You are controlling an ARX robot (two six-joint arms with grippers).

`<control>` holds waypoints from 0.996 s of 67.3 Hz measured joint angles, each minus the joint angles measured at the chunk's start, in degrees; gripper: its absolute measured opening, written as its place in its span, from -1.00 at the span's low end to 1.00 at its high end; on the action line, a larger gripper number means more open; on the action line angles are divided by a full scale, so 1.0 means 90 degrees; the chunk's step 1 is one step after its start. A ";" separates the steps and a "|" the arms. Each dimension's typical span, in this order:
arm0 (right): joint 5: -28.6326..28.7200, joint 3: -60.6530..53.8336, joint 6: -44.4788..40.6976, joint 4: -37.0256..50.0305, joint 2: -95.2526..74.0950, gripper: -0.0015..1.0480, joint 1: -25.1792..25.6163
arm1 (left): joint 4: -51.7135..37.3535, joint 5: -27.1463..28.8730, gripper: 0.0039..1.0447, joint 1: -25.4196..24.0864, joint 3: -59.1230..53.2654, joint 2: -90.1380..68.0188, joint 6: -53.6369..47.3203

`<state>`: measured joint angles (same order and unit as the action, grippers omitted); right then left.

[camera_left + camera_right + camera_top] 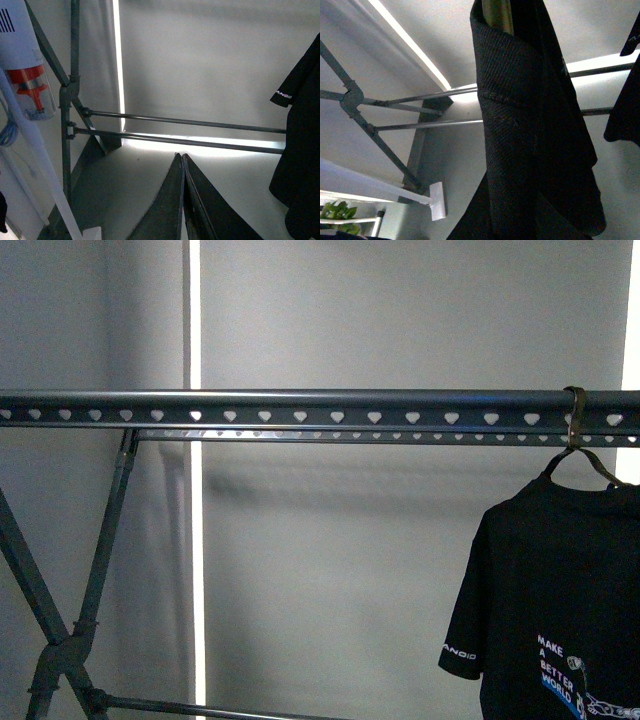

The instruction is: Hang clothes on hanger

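Observation:
The clothes (560,610), a black T-shirt with white sleeve lettering, hang at the right end of the hanger (300,405), the long dark rail with heart-shaped holes. The shirt's hook (574,415) lies over the rail. The lettered sleeve also shows in the left wrist view (300,125). In the right wrist view, black cloth of the clothes (530,140) fills the middle and hides my right gripper's jaws, which are shut on it. My left gripper (181,157) is shut and empty, low down and left of the shirt, pointing at the rack's lower bars (200,122).
The rack's crossed grey legs (95,570) stand at the left. A white and red appliance (25,70) hangs near the left legs. More black cloth (627,95) hangs beside the held cloth. A white pole foot (437,200) and a plant (335,212) are on the floor.

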<state>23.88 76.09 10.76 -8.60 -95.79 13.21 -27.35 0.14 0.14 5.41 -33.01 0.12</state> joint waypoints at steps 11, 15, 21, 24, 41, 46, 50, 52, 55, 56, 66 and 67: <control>-0.0532 -0.1047 -0.0333 0.1277 0.0566 -0.45 -0.0019 | 0.0270 0.0002 -0.94 0.0000 -0.0172 0.0461 0.0000; -0.0746 -0.1600 -0.0398 0.2062 0.0896 -0.25 -0.0017 | 0.0376 0.0002 -0.94 0.0000 -0.0223 0.0627 0.0000; -0.0894 -0.2548 -0.0398 0.3376 0.1659 0.05 0.0024 | 0.0554 0.0000 -0.94 0.0000 -0.0291 0.0857 -0.0002; -0.0940 -0.2968 -0.0381 0.3815 0.2101 0.18 0.0063 | 0.0634 0.0002 -0.94 0.0000 -0.0318 0.0959 -0.0002; -0.0685 -0.5238 0.0017 0.3869 0.5748 0.86 0.0544 | 0.0899 -0.0002 -0.94 0.0000 -0.0488 0.1564 -0.0005; -0.0505 -0.5513 -0.0289 0.2834 0.6839 0.73 0.0648 | 0.1093 -0.0002 -0.94 0.0000 -0.0488 0.1753 -0.0002; -0.0435 -0.5666 -0.0724 0.1384 0.7881 0.50 0.0738 | 0.1234 -0.0007 -0.94 0.0000 -0.0488 0.1897 -0.0002; -0.0498 -0.5872 -0.0838 0.0935 0.8323 0.39 0.0724 | 0.1297 -0.0012 -0.94 0.0000 -0.0488 0.1957 -0.0002; -0.0809 -0.6280 -0.0967 0.0631 0.8908 0.23 0.0500 | 0.1401 -0.0010 -0.94 0.0000 -0.0488 0.2052 -0.0002; -0.1066 -0.6518 -0.1018 0.0634 0.9136 0.12 0.0289 | 0.1460 -0.0002 -0.94 0.0000 -0.0488 0.2118 -0.0002; -0.2535 -0.7529 -0.1151 0.0714 0.9845 -0.41 -0.1287 | 0.1736 -0.0007 -0.94 0.0000 -0.0488 0.2385 -0.0002; -0.2557 -0.7589 -0.1161 0.0733 0.9882 -0.52 -0.1365 | 0.1780 -0.0017 -0.94 0.0000 -0.0488 0.2438 -0.0005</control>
<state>0.86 7.79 0.32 -2.00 -6.85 0.93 -11.33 -0.01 0.14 1.02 -11.07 0.08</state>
